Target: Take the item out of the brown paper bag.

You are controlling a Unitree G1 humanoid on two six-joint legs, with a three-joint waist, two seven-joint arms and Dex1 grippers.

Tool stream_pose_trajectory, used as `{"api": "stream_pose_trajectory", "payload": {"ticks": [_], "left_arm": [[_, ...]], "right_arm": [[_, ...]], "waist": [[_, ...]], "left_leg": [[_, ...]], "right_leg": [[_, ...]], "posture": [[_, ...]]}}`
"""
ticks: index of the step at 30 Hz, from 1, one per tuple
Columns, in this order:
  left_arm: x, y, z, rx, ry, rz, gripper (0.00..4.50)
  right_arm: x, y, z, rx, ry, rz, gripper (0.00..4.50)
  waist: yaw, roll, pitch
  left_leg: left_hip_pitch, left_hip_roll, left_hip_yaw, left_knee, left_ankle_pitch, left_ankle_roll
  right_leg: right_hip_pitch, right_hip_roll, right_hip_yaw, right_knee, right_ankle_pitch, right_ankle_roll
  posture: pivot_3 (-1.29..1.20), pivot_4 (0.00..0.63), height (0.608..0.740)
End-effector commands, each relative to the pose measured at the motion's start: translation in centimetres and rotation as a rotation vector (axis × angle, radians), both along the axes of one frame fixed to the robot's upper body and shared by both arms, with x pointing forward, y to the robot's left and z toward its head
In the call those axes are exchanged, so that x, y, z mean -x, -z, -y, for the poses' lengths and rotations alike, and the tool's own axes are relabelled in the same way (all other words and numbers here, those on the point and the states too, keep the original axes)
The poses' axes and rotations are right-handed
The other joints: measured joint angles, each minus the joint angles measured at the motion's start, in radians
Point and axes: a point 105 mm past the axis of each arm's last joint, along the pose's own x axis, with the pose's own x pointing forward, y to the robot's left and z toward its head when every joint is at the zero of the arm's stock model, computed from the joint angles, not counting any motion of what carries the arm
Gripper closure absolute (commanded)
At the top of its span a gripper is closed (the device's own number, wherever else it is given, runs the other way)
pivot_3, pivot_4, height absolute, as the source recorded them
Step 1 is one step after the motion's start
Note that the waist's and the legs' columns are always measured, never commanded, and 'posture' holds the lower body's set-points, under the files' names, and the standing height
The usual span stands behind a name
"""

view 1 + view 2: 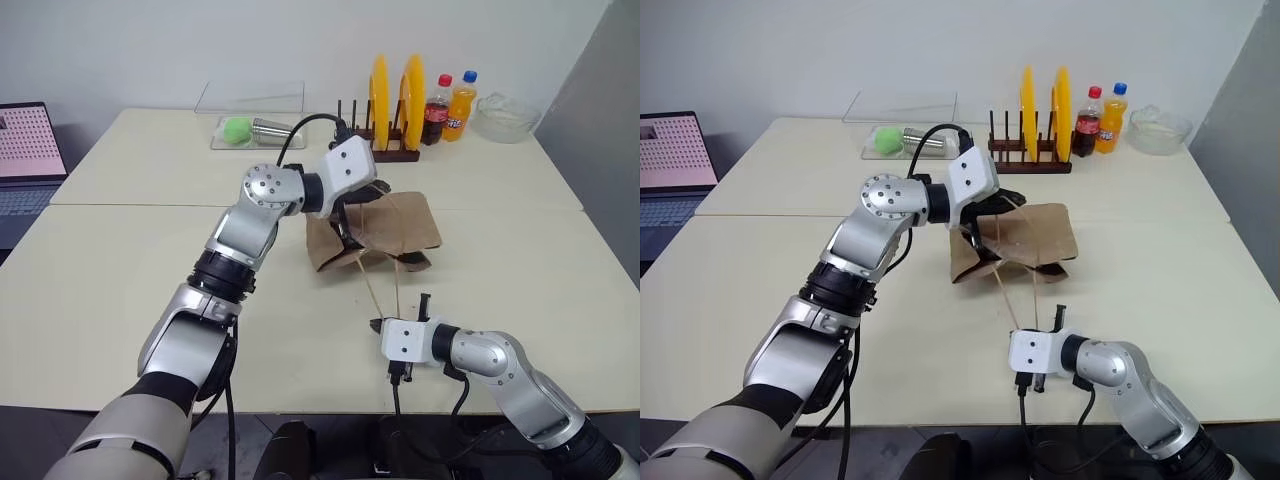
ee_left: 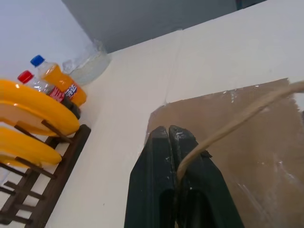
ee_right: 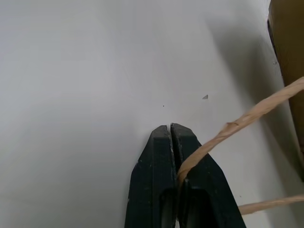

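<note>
Left wrist view: left pincer (image 2: 176, 142) pressed together on a twisted-paper handle (image 2: 237, 121), pinched between the fingers; the cord runs off over the bag (image 2: 266, 156). In the right wrist view the right pincer (image 3: 176, 140) is likewise clamped on the other handle (image 3: 237, 123), cord trailing toward the bag's edge.

Left eye view: left pincer (image 1: 352, 218) sits raised over the bag (image 1: 405, 225), which lies creased on the desk (image 1: 120, 270). Right pincer (image 1: 425, 305) is low, nearer the robot, with its cord (image 1: 398, 275) stretched taut from the bag toward it. Judgement: the two handles are drawn apart, one up and one back, to spread the mouth of the bag so the contents can be reached or tipped out.

Item: hidden. Presumably inside the bag; no can is visible at the mouth. Extraction not yet done.

Around: dish rack (image 1: 385, 150) with yellow plates (image 1: 380, 95) just behind the bag; two soda bottles (image 1: 448, 108) and a glass bowl (image 1: 505, 118) beside it. Clear tray with green ball (image 1: 237, 130) and steel tumbler (image 1: 270, 130) farther left. Laptop (image 1: 30, 160) at the far left edge.

In the way: rack stands close behind the raised arm. Both pincers are occupied, so neither is free to reach in.
</note>
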Motion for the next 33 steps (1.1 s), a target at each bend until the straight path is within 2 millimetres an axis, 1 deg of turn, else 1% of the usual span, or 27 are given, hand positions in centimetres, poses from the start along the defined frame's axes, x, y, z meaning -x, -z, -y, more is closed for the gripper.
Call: {"api": "stream_pose_trajectory", "payload": {"ticks": [1, 9, 15, 19, 24, 26, 29, 31, 33], "left_arm": [[-1.2, -4.9, -1.0, 0.097, -0.079, 0.127, 4.50], [-2.5, -7.3, -1.5, 0.142, -0.123, 0.157, 4.50], [-3.0, -8.4, -1.7, 0.172, -0.143, 0.171, 4.50], [-3.6, -9.7, -2.1, 0.197, -0.183, 0.210, 4.50], [-4.3, -11.2, -2.7, 0.235, -0.235, 0.265, 4.50], [-4.4, -11.4, -2.8, 0.250, -0.243, 0.267, 4.50], [-4.4, -11.0, -2.5, 0.251, -0.231, 0.257, 4.50], [-4.2, -10.7, -2.2, 0.252, -0.204, 0.250, 4.50], [-3.7, -10.2, -1.8, 0.263, -0.163, 0.220, 4.50]], "right_arm": [[1.9, 3.4, 0.8, 0.097, -0.012, -0.142, 4.45], [2.4, 4.0, 0.9, 0.124, -0.022, -0.162, 4.45], [2.6, 4.4, 0.9, 0.145, -0.035, -0.172, 4.45], [3.2, 4.9, 1.1, 0.163, -0.046, -0.190, 4.45], [3.4, 5.1, 1.2, 0.168, -0.044, -0.196, 4.45], [3.4, 5.1, 1.2, 0.168, -0.043, -0.198, 4.45], [3.4, 5.1, 1.3, 0.168, -0.043, -0.197, 4.45], [3.4, 5.0, 1.3, 0.166, -0.041, -0.193, 4.45], [3.1, 4.4, 0.9, 0.137, -0.032, -0.172, 4.45]], "waist": [[0.000, 0.000, 0.000], [0.000, -0.001, -0.001], [0.000, -0.001, -0.001], [0.000, -0.001, -0.001], [0.000, -0.001, -0.001], [0.000, -0.001, -0.002], [0.000, -0.003, -0.003], [0.000, -0.003, -0.003], [0.000, -0.003, -0.003]], "left_leg": [[0.000, 0.000, 0.000, 0.000, 0.000, 0.000], [0.000, 0.000, 0.000, 0.000, 0.000, 0.000], [0.002, 0.000, 0.000, 0.000, 0.000, 0.000], [0.002, 0.000, 0.000, 0.000, 0.000, 0.000], [0.002, 0.000, 0.000, 0.000, 0.000, 0.000], [0.002, 0.000, 0.000, 0.000, 0.000, 0.000], [0.002, 0.000, 0.000, 0.000, 0.000, 0.000], [0.003, 0.000, 0.000, 0.000, 0.000, -0.001], [0.003, 0.000, 0.000, 0.000, 0.000, -0.001]], "right_leg": [[0.000, 0.000, 0.000, 0.000, 0.000, 0.000], [0.000, 0.000, 0.000, 0.000, 0.000, 0.001], [0.002, 0.000, 0.000, 0.000, -0.001, 0.001], [0.002, 0.000, 0.000, 0.000, -0.001, 0.001], [0.002, 0.000, 0.000, 0.000, -0.001, 0.001], [0.002, 0.000, -0.001, 0.000, -0.001, 0.001], [0.003, 0.000, -0.001, -0.001, -0.001, 0.002], [0.003, -0.001, -0.001, -0.001, -0.001, 0.002], [0.003, -0.001, -0.001, -0.001, -0.001, 0.002]], "posture": [[0.00, 0.150, 0.740], [0.00, 0.150, 0.740], [0.00, 0.150, 0.740], [0.00, 0.150, 0.740], [0.00, 0.150, 0.740], [0.00, 0.150, 0.740], [0.00, 0.150, 0.740], [0.00, 0.150, 0.740], [0.00, 0.150, 0.740]]}}
